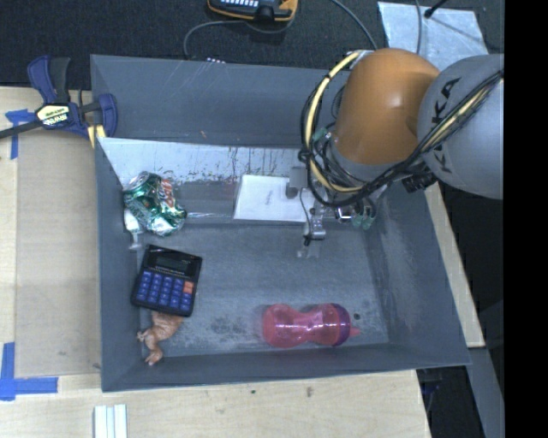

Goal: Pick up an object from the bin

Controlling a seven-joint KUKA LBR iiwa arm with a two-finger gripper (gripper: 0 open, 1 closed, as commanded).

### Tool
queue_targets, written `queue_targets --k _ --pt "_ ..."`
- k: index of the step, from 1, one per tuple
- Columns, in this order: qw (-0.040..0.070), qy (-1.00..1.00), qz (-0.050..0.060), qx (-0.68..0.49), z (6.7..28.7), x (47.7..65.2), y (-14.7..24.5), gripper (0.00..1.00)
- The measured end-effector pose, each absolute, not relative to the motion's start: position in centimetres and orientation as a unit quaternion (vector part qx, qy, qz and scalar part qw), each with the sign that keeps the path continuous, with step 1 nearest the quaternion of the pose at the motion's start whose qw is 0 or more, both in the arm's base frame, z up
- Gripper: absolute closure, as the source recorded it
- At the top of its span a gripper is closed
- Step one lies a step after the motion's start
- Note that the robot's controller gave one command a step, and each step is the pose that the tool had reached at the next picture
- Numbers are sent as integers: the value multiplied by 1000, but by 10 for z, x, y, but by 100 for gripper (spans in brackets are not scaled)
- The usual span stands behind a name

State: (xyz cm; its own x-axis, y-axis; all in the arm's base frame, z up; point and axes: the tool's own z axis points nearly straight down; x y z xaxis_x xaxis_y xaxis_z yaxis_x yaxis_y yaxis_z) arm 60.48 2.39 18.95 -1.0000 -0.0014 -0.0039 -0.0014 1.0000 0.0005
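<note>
Orange wrist cover (381, 107) tops the claw (312, 242), opening impossible to tell; white card (261, 198) just left, pink bottle (306, 326) in front.

A pale wooden counter (51, 274) lies at the left and along the bottom edge. At the top the surface (128, 30) is dark, and a yellow and black device (253, 7) rests there. White sheets (428, 30) lie at the top right

arm (467, 120): in from right, bent down | orange wrist cover (381, 103): ringed by cables (320, 92) | tool (312, 238): hangs below wrist, pointing down
</note>
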Motion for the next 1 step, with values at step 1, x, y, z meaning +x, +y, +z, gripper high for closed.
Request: queue_targets --k 1 --pt "3 996 1 -92 162 562 -1 0"
